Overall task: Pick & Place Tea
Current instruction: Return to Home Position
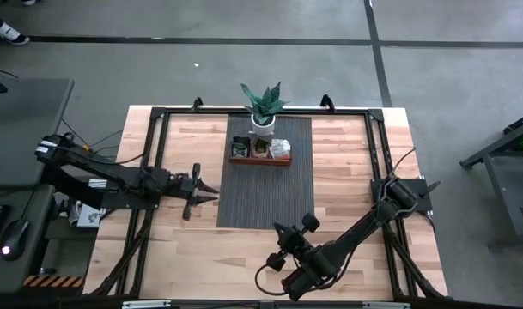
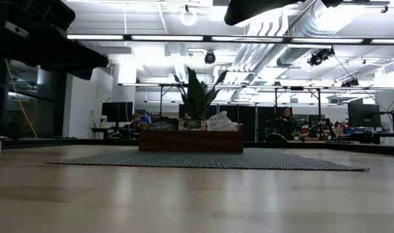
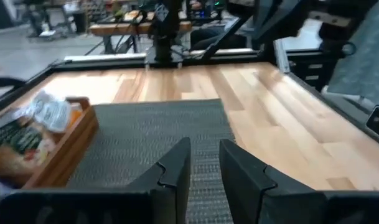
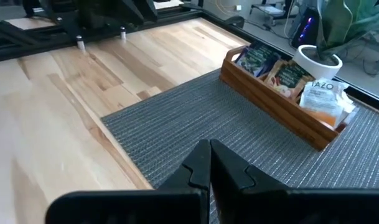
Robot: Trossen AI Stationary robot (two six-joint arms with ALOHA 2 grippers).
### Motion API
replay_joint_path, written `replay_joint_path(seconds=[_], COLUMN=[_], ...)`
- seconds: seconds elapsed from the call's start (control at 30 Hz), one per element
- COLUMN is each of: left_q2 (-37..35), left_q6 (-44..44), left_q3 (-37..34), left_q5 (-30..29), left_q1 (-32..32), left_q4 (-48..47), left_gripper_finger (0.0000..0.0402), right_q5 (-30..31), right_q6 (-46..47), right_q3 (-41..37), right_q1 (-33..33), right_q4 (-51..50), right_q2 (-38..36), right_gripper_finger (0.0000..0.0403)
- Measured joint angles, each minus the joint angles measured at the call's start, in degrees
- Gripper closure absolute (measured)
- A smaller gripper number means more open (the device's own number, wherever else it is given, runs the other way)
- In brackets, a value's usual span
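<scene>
Three compartments of the wooden tray (image 1: 259, 160) hold the tea sachets (image 1: 261, 147), at the twelve o'clock end of the grey mat (image 1: 265, 202), with the potted plant (image 1: 263, 105) at the tray's twelve o'clock. The left gripper (image 1: 211, 192) hovers at the mat's nine o'clock edge, jaws slightly apart. The right gripper (image 1: 281, 230) hangs at six o'clock above the bench (image 1: 347, 172), jaws together.

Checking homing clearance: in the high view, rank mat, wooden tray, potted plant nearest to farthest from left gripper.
1. Grey mat, its edge just beside the left gripper.
2. Wooden tray, at the mat's far end.
3. Potted plant, behind the tray.
</scene>
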Motion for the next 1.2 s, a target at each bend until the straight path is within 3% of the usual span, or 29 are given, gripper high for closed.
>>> replay_joint_path(seconds=[0.17,0.4,0.5,0.67,1.0,1.1,1.2], left_q2=[-0.04,-2.25,-4.48,-10.16,-18.9,-21.33,-23.62], left_q6=[0.32,-0.28,-1.59,-3.29,-2.1,-1.95,-1.94], left_q3=[0.02,0.04,-2.36,-4.52,-4.61,-4.63,-4.68], left_q5=[8.62,16.29,17.17,16.19,15.78,15.42,13.69], left_q1=[4.71,11.63,12.99,13.06,12.93,12.93,12.93], left_q4=[1.29,1.25,4.3,2.27,-4.95,-7.32,-10.1], left_gripper_finger=[0.0319,0.0319,0.0319,0.0319,0.0319,0.0319,0.0319], right_q5=[0.79,4.59,6.92,8.38,12.55,8.66,1.17], right_q6=[-0.16,-2.7,-4.53,-9.72,-29.6,-41.78,-62.79], right_q3=[0.0,-0.38,-5.75,-25.5,-63.94,-72.55,-78.85], right_q1=[1.2,4.31,5.43,5.71,6.08,5.78,3.81], right_q4=[1.54,2.52,7.07,29.49,73.65,90.58,111.43], right_q2=[-0.06,-2.7,-6.96,-18.26,-41.06,-45.76,-48.15], right_gripper_finger=[0.0403,0.0403,0.0403,0.0403,0.0403,0.0403,0.0403])
